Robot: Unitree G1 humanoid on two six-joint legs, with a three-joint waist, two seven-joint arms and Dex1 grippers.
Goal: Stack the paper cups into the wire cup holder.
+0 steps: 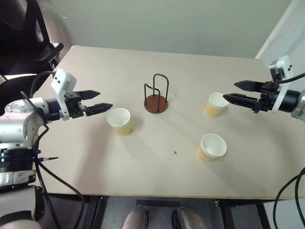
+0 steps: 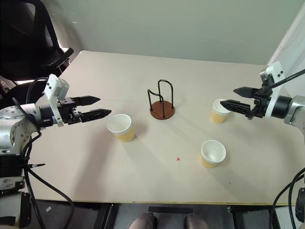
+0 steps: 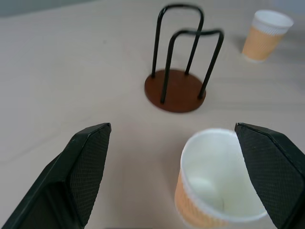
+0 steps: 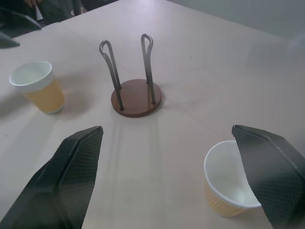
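Note:
Three tan paper cups stand upright on the table: one at the left (image 1: 119,120), one at the right (image 1: 216,104) and one nearer the front edge (image 1: 212,147). The wire cup holder (image 1: 156,98), a brown disc with two dark wire arches, stands empty between the left and right cups. My left gripper (image 1: 105,99) hovers open just left of the left cup (image 3: 219,186), holding nothing. My right gripper (image 1: 230,91) hovers open just above and right of the right cup (image 4: 228,183), also holding nothing. The holder (image 4: 136,95) lies ahead of both grippers.
The beige table (image 1: 143,162) has bare surface around the cups and a small red mark (image 1: 175,153) near the front. A black chair (image 1: 28,33) stands past the far left corner. A white panel (image 1: 286,28) rises at the far right.

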